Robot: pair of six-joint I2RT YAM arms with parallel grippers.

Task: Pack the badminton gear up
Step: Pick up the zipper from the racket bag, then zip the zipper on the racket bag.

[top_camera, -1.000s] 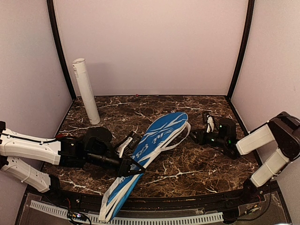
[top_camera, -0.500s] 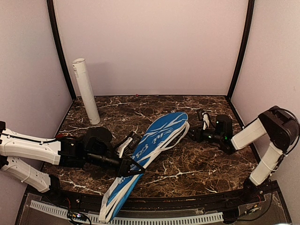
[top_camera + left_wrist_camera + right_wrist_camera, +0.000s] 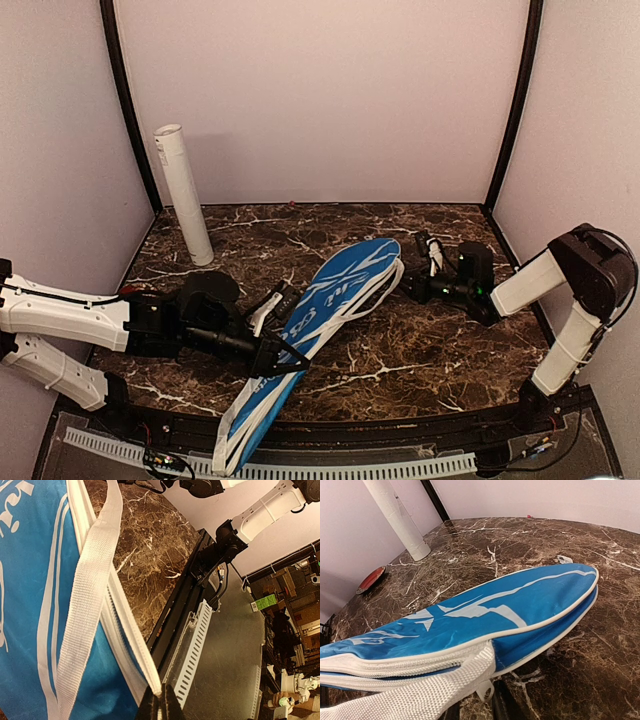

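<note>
Left gripper (image 3: 161,707) pinches one blue cover (image 3: 340,290); one white tube (image 3: 183,195) stands.

right hand (image 3: 410,288) closer to cover (image 3: 345,280), narrowing

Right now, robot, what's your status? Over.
Left end effector shut on white edge of big blue racket-shaped cover. Right end effector at its white woven strap, grip unclear. Long white tube standing far left, apart.
</note>
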